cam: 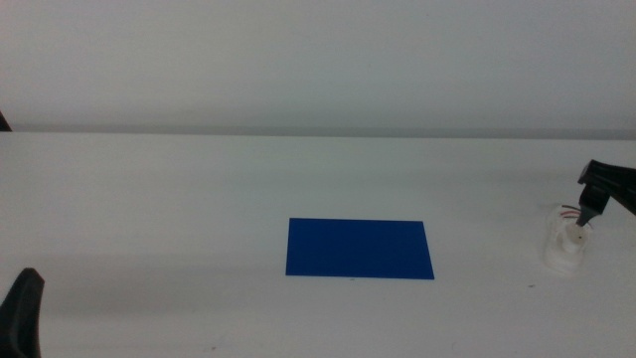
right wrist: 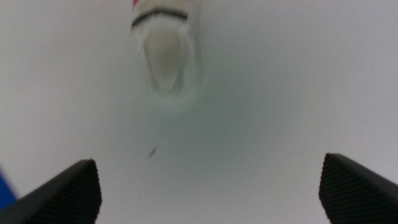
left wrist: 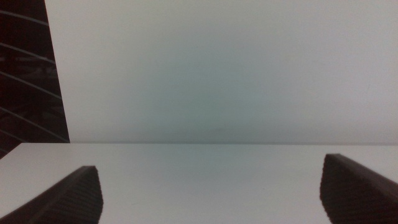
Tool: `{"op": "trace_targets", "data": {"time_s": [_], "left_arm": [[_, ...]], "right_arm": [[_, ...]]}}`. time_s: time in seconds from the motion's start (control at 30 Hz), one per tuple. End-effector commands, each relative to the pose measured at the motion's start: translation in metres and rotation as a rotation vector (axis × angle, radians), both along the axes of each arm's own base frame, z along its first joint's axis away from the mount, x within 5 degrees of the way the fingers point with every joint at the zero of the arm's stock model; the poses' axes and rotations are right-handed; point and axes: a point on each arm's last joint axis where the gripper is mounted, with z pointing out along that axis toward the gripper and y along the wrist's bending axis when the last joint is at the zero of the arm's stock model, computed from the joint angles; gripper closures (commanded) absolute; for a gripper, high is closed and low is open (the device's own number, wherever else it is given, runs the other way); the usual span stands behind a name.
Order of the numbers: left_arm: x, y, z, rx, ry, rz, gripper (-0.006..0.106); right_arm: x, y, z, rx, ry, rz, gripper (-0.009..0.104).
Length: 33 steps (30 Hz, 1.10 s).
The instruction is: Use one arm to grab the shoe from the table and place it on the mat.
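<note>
White shoe (cam: 563,246) (red/grey straps), dk-blue mat (cam: 360,249), white table (cam: 199,199)

Overall light: bright, even, washing the white table (cam: 199,199) nearly featureless
Middle view: soft focus, pale shoe (cam: 564,244) bleeding into the tabletop, only the blue mat (cam: 360,249) crisp in colour
Shadows: faint grey band along the table's far edge
Right wrist view: blurred shoe (right wrist: 166,53), greenish vignette at centre
Left wrist view: hazy, dim-cornered
</note>
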Motion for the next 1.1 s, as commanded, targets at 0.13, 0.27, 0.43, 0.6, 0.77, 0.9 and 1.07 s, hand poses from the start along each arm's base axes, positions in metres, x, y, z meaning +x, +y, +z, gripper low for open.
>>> {"op": "trace_targets", "data": {"time_s": [0.13, 0.27, 0.43, 0.6, 0.77, 0.9, 1.07], "left_arm": [[-0.001, 0.0, -0.011, -0.008, -0.01, -0.004, 0.007], [-0.001, 0.0, -0.011, -0.008, -0.01, -0.004, 0.007], [-0.001, 0.0, -0.011, -0.008, -0.01, -0.004, 0.007], [-0.001, 0.0, -0.011, -0.008, -0.01, -0.004, 0.007], [-0.001, 0.0, -0.011, -0.008, -0.01, -0.004, 0.007], [-0.001, 0.0, -0.011, -0.008, -0.01, -0.004, 0.007], [-0.001, 0.0, -0.011, -0.008, -0.01, -0.004, 0.007]], "right_arm": [[0.024, -0.015, -0.003, -0.119, -0.004, 0.02, 0.002], [0.035, -0.024, -0.013, -0.011, -0.042, -0.035, 0.002], [0.052, -0.027, -0.023, -0.002, -0.018, -0.001, 0.002], [0.075, -0.023, -0.036, 0.017, 0.001, 0.077, 0.002], [0.086, -0.022, -0.056, 0.03, 0.017, 0.083, 0.002], [0.093, -0.022, -0.07, 0.038, 0.01, 0.082, 0.002], [0.097, -0.022, -0.085, 0.042, 0.026, 0.08, 0.002]]}}
